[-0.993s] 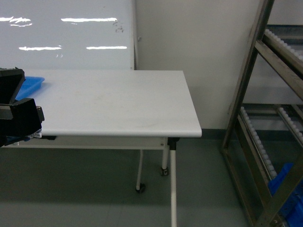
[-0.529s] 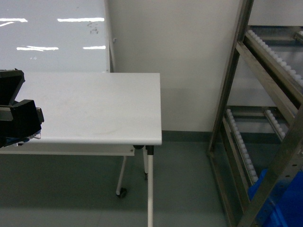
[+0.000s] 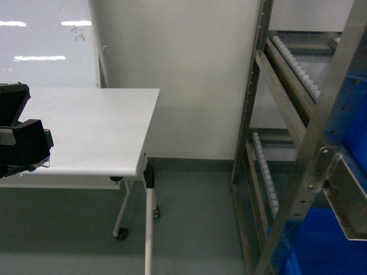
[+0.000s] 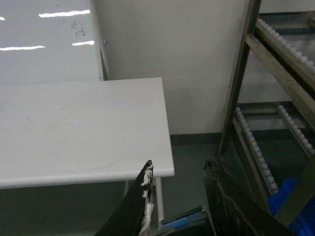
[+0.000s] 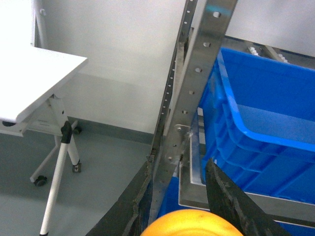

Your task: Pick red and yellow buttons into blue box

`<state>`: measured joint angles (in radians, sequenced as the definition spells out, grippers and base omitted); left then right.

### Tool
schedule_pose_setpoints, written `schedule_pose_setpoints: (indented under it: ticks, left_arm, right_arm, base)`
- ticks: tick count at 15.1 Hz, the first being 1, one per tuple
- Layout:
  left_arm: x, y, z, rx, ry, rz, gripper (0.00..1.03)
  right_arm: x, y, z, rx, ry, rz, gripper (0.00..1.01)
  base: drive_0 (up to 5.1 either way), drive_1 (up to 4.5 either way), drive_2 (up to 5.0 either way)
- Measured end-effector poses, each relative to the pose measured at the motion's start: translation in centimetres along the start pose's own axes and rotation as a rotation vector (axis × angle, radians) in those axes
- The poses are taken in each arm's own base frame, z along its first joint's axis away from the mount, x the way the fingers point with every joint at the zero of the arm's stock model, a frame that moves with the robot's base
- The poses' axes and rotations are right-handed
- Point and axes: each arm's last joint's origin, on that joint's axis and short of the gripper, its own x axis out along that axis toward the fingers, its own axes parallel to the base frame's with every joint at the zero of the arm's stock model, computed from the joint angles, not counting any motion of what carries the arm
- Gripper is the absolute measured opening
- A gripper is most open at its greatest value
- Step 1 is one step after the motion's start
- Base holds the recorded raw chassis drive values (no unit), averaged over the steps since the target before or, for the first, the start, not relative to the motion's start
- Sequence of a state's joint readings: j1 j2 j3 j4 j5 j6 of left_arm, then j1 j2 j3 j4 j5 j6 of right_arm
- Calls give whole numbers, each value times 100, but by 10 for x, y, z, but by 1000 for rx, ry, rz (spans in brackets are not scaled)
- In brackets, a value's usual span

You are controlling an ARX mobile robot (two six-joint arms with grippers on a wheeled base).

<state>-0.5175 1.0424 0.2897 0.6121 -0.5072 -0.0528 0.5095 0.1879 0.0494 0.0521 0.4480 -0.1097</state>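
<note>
In the right wrist view my right gripper (image 5: 179,162) is shut on the yellow button (image 5: 194,223), whose orange-yellow round cap fills the gap low between the black fingers. The blue box (image 5: 266,113) sits on a rack shelf just ahead and to the right of the fingertips; it also shows in the head view as the upper blue box at the right edge. My left gripper (image 4: 178,164) is shut on a thing that shows blue low between its fingers, above the floor past the table's corner. This is most likely the red button.
A white table (image 3: 86,126) on castor legs stands at left. A metal roller rack (image 3: 269,103) fills the right side, and one of its uprights (image 5: 189,98) stands straight in front of my right gripper. Grey floor lies between table and rack.
The head view has swung right: the table has slid left, a blue tray on it has left the frame, and the rack with the blue box has come much closer.
</note>
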Motion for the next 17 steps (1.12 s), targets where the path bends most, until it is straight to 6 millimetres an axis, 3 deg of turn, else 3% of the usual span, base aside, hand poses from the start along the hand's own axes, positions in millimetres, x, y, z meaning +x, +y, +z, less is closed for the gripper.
schedule_pose_setpoints:
  ticks: [17]
  left_arm:
    - [0, 0, 0, -1, -1, 0, 27]
  right_arm:
    - [0, 0, 0, 0, 0, 0, 29]
  base:
    - [489, -130, -342]
